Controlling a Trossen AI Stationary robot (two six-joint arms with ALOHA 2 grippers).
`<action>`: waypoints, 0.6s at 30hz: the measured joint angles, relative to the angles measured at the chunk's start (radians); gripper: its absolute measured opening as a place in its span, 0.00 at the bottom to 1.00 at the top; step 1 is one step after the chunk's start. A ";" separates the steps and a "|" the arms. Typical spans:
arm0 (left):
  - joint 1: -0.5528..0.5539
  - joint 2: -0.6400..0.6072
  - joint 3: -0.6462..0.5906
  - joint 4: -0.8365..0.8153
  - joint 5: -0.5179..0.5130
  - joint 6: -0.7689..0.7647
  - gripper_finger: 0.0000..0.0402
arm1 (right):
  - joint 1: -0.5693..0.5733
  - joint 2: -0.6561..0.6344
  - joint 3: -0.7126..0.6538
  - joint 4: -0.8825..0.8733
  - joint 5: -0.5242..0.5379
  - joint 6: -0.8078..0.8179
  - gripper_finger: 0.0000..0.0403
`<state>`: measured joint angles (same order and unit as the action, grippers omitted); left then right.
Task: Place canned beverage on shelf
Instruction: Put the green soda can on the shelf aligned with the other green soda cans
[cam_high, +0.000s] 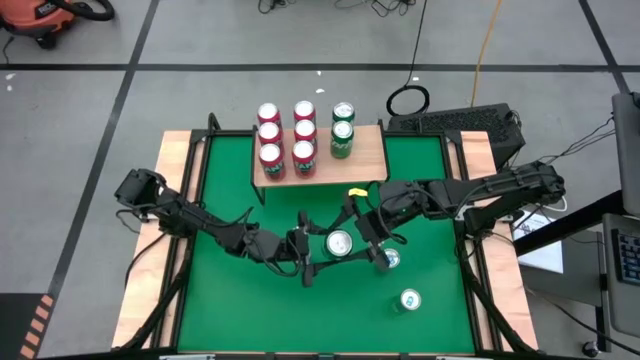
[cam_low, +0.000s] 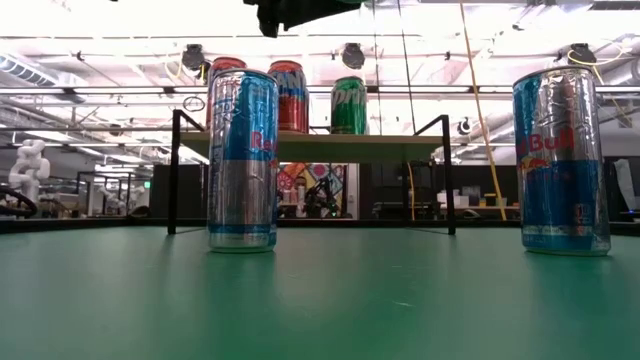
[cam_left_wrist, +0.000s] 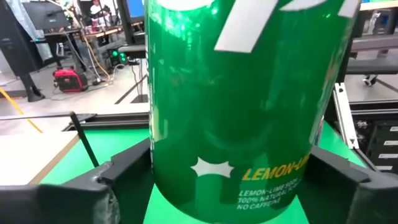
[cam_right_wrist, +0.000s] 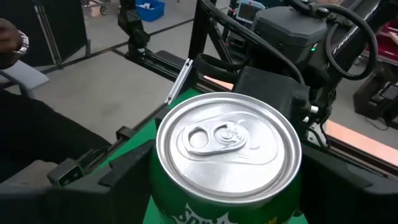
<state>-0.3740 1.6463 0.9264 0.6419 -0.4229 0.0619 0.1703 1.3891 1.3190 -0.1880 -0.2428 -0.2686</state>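
tabletop (cam_high: 230, 300) | shelf (cam_high: 368, 160) at far edge, eight cans on it | green lemon-lime soda can (cam_high: 339, 243) upright mid-tabletop, long axis vertical, shelf straight beyond | left end effector (cam_high: 318, 256) and right end effector (cam_high: 366, 232) both flank it, fingers spread at its sides; which one bears it seems unclear

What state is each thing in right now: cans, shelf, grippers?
green can: upright, lifted off the table
right gripper: fingers shut on green can
left gripper: around the same can
blue-silver cans: upright on table
shelf: holds eight upright cans
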 joint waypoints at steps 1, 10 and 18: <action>-0.001 0.000 0.000 0.000 0.000 0.000 0.77 | 0.000 0.000 0.000 -0.001 0.000 0.004 0.76; -0.005 0.000 0.000 0.000 -0.001 -0.012 0.74 | 0.000 0.000 0.001 -0.018 0.004 0.021 0.76; -0.012 0.000 0.000 0.020 -0.037 -0.022 0.91 | -0.001 0.000 0.000 -0.042 0.009 0.029 0.76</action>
<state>-0.3859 1.6463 0.9260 0.6616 -0.4595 0.0395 0.1696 1.3894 1.3190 -0.2301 -0.2339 -0.2398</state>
